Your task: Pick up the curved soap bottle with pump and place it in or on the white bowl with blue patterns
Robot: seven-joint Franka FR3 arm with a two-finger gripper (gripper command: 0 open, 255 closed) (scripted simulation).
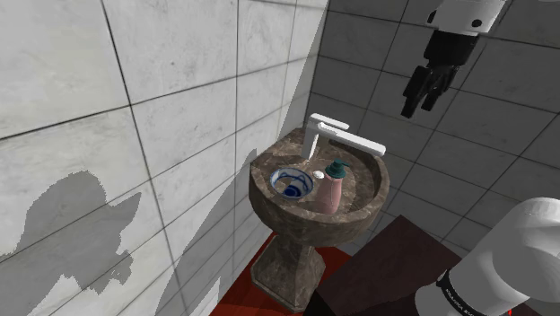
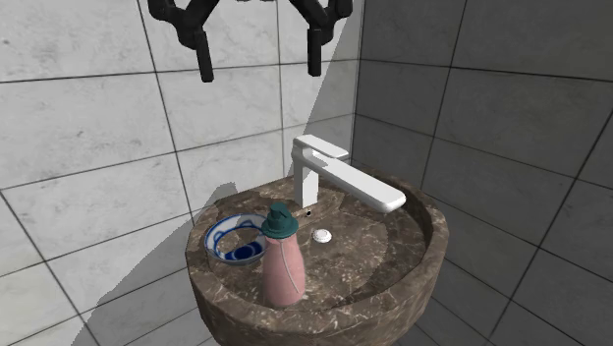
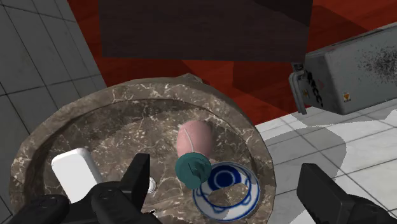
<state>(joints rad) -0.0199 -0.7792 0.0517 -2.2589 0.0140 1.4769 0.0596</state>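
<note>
Atop the brown marbled pedestal sink (image 2: pixel 413 285) — one pink soap bottle (image 2: pixel 283 267) with a teal pump, standing upright just beside the white bowl with blue patterns (image 2: pixel 228 239), which is sitting inside the sink's basin toward the second exterior view's left. White faucet (image 2: pixel 339 179) is reaching over the basin behind both. Black claw (image 2: pixel 260 71) is hovering high above the sink — fingers standing wide apart, holding nothing, well clear of the bottle.
</note>
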